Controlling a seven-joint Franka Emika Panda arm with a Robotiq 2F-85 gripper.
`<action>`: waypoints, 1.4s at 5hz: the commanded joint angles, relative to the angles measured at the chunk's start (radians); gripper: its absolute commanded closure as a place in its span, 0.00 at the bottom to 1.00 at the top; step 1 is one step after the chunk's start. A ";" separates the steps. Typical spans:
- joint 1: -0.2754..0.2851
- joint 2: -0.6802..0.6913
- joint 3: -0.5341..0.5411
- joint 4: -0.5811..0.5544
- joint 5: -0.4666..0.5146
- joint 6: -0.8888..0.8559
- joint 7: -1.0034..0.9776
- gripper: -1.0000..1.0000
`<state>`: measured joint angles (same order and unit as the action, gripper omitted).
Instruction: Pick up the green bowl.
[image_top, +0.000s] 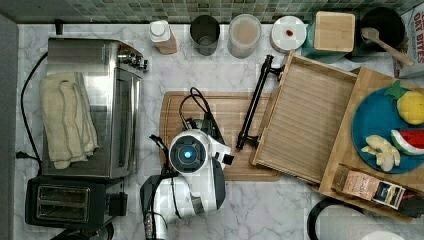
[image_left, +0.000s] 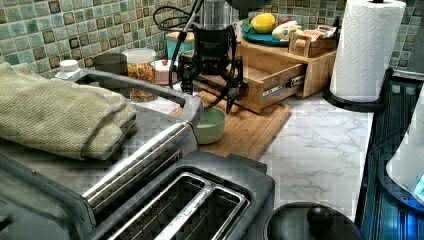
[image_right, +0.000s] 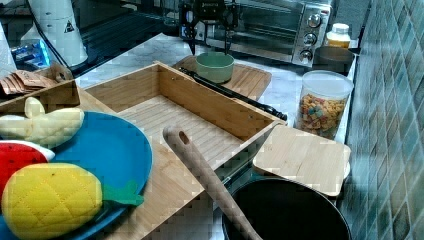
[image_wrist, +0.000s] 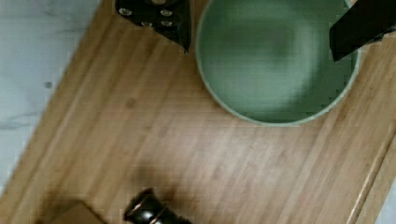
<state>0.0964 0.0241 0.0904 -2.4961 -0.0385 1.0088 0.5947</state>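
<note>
1. Closest in the wrist view, the green bowl (image_wrist: 278, 58) sits upright on a wooden cutting board (image_wrist: 154, 140). One dark finger (image_wrist: 163, 16) of the gripper is just outside the bowl's rim, and the other crosses the rim on the opposite side.
2. In the left view, the gripper (image_left: 212, 97) hangs above the bowl (image_left: 210, 125) with its fingers spread apart, released and holding nothing. The fingertips are well above the bowl's rim.
3. In the left view's foreground are a black toaster (image_left: 200, 200) and a silver toaster oven (image_left: 150, 145) with a folded cream towel (image_left: 55, 112) on top.
4. In the right view, the bowl (image_right: 215, 66) stands on the board near the toaster oven (image_right: 280, 27), with the gripper (image_right: 209, 47) spread over it.
5. In the top view, the white arm (image_top: 192, 167) covers the bowl. The board (image_top: 225, 115) lies between the toaster oven (image_top: 90, 107) and an open wooden drawer (image_top: 305, 117).
6. Farther off in the top view, a blue plate (image_top: 372, 125) with toy fruit rests on a wooden stand at the top view's right.
7. Along the tiled back wall stand jars and a teal canister with a square wooden lid (image_top: 334, 31).
</note>
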 joint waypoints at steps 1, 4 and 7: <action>0.008 0.045 -0.008 -0.089 -0.052 0.035 0.073 0.00; 0.019 0.036 -0.010 -0.138 -0.104 0.103 0.155 0.97; 0.012 0.046 -0.004 -0.151 -0.098 0.148 0.116 1.00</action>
<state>0.1005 0.0545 0.0895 -2.6152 -0.1035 1.1670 0.6646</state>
